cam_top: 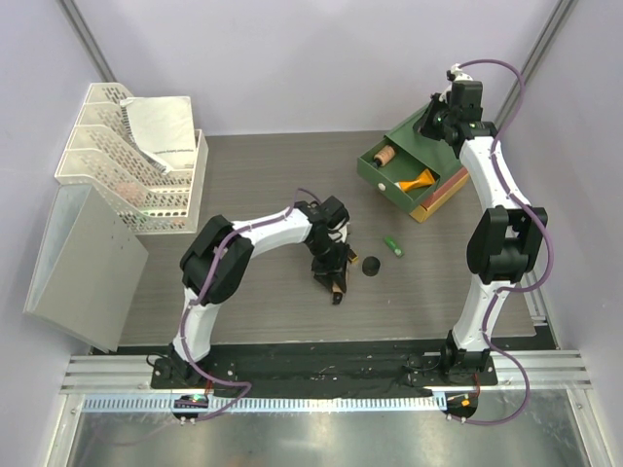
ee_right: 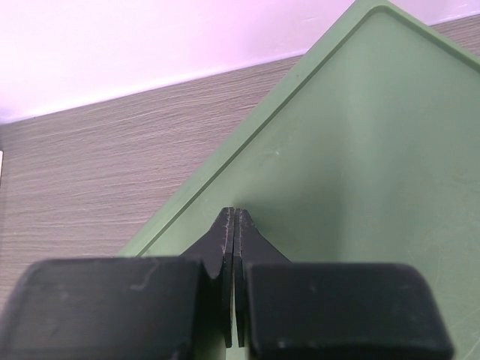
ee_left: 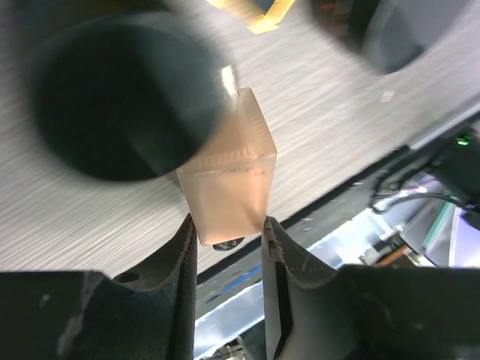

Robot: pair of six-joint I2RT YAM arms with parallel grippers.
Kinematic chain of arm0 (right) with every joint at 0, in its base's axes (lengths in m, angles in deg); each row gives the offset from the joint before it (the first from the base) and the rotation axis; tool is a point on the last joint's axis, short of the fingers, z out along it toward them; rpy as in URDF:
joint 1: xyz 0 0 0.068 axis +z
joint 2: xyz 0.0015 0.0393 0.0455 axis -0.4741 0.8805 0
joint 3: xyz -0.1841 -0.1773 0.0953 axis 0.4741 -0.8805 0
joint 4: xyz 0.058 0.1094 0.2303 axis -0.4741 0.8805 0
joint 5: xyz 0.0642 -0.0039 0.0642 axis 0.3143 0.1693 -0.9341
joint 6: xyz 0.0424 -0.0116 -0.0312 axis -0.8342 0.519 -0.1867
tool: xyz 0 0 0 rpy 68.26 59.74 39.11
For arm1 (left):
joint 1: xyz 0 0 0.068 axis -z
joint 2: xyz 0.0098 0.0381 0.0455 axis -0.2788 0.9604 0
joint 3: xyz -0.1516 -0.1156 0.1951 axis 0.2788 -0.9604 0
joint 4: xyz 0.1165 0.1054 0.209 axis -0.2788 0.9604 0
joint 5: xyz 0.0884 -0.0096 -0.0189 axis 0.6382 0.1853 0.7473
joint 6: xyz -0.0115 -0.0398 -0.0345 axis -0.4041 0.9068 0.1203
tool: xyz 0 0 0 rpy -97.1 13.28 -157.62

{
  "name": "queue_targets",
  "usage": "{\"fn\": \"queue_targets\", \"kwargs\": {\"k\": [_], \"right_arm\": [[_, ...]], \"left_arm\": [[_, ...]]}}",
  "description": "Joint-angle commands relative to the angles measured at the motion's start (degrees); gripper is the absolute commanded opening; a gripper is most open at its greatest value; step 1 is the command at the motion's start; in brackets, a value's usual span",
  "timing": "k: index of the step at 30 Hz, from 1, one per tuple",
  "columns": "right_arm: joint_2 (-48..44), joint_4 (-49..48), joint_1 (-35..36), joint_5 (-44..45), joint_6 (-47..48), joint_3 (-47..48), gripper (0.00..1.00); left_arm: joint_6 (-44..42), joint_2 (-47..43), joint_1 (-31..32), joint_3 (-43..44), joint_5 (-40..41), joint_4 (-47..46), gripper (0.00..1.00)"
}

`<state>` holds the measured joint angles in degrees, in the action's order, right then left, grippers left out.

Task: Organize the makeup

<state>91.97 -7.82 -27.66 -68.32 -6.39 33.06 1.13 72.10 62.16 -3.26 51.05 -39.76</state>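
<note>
**Inspector:** State of the left hand (cam_top: 331,277) at inspection?

**Assessor:** It stood at mid-desk (cam_top: 263,175), closed to a narrow gap on the peach bottle (ee_left: 225,187). Its fingers (ee_left: 180,255) bore on two opposite flat sides near one end. I could not determine whether the bottle was clear of the surface.

**Inspector:** And the right hand (ee_right: 234,217)?

**Assessor:** Its fingers were pressed together with nothing between them. It sat over the green top of the drawer box (cam_top: 407,134), towards 1 o'clock on the desk. Contact with the lid could not be confirmed.

**Inspector:** Other items?

**Assessor:** A black round compact (cam_top: 371,266) lay just beside the left hand at its 3 o'clock. The green tube (cam_top: 391,246) lay near the compact, at its 1 o'clock. The orange tube (cam_top: 419,180) lay in the open green drawer (cam_top: 394,193).

**Inspector:** Step in hand?

**Assessor:** In my judgement, the pick of the bottle was made and the carry to the drawer was pending.

**Inspector:** Requirements for the next move?

**Assessor:** Lift straight, then travel towards 1 o'clock, passing above the compact and the green tube. Clear the drawer's front wall and release over the free space beside the orange tube. The grip sat near the bottle's end, so I would expect it to swing if moved quickly.
</note>
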Motion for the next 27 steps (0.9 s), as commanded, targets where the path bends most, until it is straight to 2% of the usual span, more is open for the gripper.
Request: {"fn": "queue_targets", "kwargs": {"k": [1, 8, 12, 17, 20, 24, 27], "right_arm": [[8.41, 22.46, 0.41, 2.46, 2.38, -5.4, 0.01], [9.11, 22.46, 0.41, 2.46, 2.21, -4.35, 0.01], [9.29, 22.63, 0.41, 2.46, 2.29, -4.17, 0.01], [9.64, 22.72, 0.32, 2.47, 2.21, -3.65, 0.01], [10.08, 22.99, 0.32, 2.55, 2.21, -3.12, 0.01], [10.43, 23.16, 0.41, 2.46, 2.21, -2.68, 0.01], [10.52, 23.25, 0.32, 2.38, 2.21, -2.59, 0.01]], "left_arm": [[-4.58, -4.0, -2.12, -1.77, 8.12, 4.52, 0.0], [-7.22, -8.31, -2.47, 1.74, 13.65, 8.75, 0.0], [-6.35, -10.6, -3.87, 5.86, 13.84, 8.57, 0.0], [-6.08, -9.3, -5.11, 19.47, 13.4, 9.1, 0.0], [-4.68, -7.36, -5.63, 27.39, 10.33, 8.05, 0.0], [-0.55, -7.0, -5.9, 30.05, 6.11, -1.33, 0.0], [4.89, -6.13, -5.98, 28.73, 2.77, -15.72, 0.0]]}}
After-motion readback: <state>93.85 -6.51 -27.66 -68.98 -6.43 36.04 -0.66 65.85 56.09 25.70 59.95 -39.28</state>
